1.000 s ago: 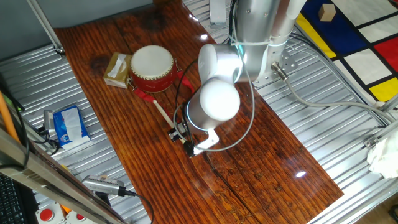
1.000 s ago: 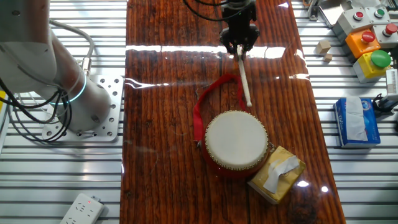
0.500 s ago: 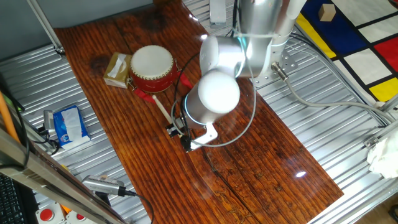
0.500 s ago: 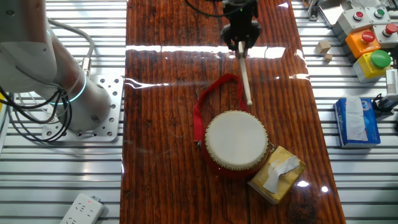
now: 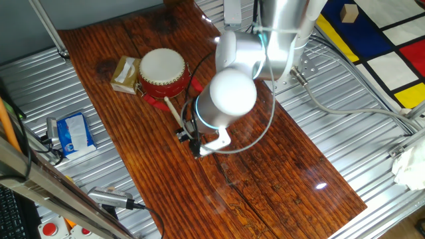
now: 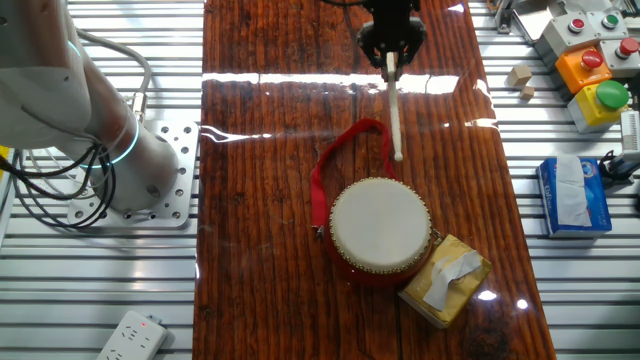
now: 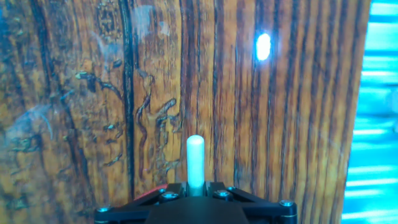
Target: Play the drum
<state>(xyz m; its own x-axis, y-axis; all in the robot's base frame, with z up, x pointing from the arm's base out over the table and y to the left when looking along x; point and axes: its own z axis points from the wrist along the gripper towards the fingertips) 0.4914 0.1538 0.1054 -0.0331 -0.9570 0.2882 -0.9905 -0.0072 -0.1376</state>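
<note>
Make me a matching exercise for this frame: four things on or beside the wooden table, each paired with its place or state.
Things:
1. drum
2. wooden stick
3. tan box
4. blue tissue pack

Places or states:
A. lying on the ribbed metal surface off the wood
B. touching the drum's side
C. held at one end by the hand, its free end pointing toward the drum
D. standing skin up on the wood with a red strap looped beside it

Pairs: 1-D, 2-C, 3-B, 4-A
</note>
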